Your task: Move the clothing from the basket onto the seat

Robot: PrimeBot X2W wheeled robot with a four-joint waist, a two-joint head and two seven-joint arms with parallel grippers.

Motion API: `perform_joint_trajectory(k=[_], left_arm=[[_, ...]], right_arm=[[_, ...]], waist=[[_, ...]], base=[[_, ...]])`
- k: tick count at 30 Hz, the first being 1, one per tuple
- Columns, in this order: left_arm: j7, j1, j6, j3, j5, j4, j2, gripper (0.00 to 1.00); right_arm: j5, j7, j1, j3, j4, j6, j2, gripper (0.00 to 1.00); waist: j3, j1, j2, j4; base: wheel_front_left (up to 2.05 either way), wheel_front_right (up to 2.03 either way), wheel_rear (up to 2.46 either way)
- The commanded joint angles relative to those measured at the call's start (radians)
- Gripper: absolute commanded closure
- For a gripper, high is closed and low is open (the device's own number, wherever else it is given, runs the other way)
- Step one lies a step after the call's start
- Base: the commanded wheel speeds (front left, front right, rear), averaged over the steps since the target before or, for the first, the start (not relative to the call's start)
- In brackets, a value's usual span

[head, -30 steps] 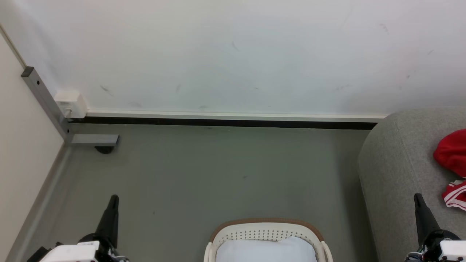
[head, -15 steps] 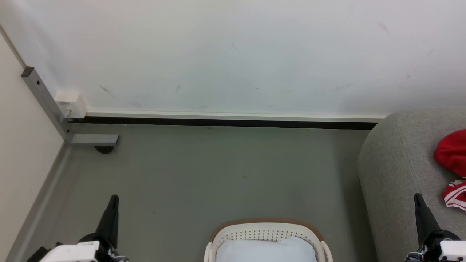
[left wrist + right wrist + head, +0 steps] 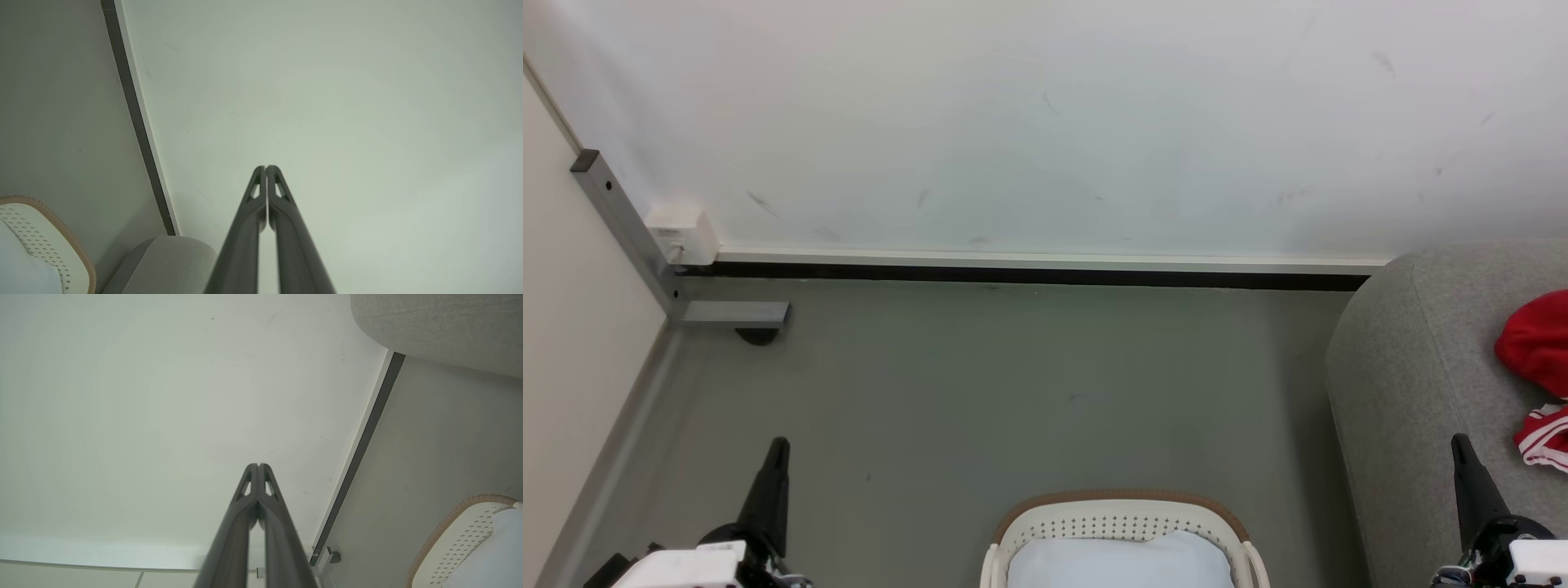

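Clothing: the red clothing lies on the seat, at the right edge of the head view. One bunched red part is higher in the picture. A part with white stripe trim is lower, nearer to the robot. The picture edge cuts the garment, so its full shape cannot be told.
Seat: light grey fabric with a rounded corner. It stands on the floor against the wall, to the right of the basket and apart from it.
Basket: cream-white plastic with rows of small holes and a brown rounded rim. It stands on the floor at the bottom middle of the head view, between the two end effectors, and neither of them touches it.
Content of basket: a pale, almost white cloth lies inside and reaches up close to the rim.
Writing: a white box on the wall at the left corner carries a small label, but the print is too small to read.
Left end effector: its two dark fingers are pressed together along their length, with nothing between them. In the head view it is at the lower left, above the floor, and points toward the wall.
Right end effector: its fingers are also pressed together and it holds nothing. In the head view it is at the lower right, in front of the seat, beside the striped part of the clothing but not touching it.
Surroundings: the floor is grey and the white wall has some small dark marks. A dark skirting strip runs along the foot of the wall, and a grey metal post stands in the left corner.
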Motion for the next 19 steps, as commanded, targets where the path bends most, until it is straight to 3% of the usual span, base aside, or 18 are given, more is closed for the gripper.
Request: perform_joint_trajectory(k=[1,19], left_arm=[[0.004,-0.008,-0.004,0.001,-0.012,-0.003,0.007,1.0],[0.004,-0.008,-0.004,0.001,-0.012,-0.003,0.007,1.0]], right_arm=[[-0.007,0.002,-0.012,-0.004,0.002,-0.002,0.0,1.0],[-0.008,0.003,-0.012,-0.005,0.002,-0.002,0.001,1.0]], waist=[[0.0,0.0,-0.0001,0.0],[0.0,0.0,-0.0001,0.0]], base=[[0.0,0.0,0.0],[0.0,0.0,0.0]])
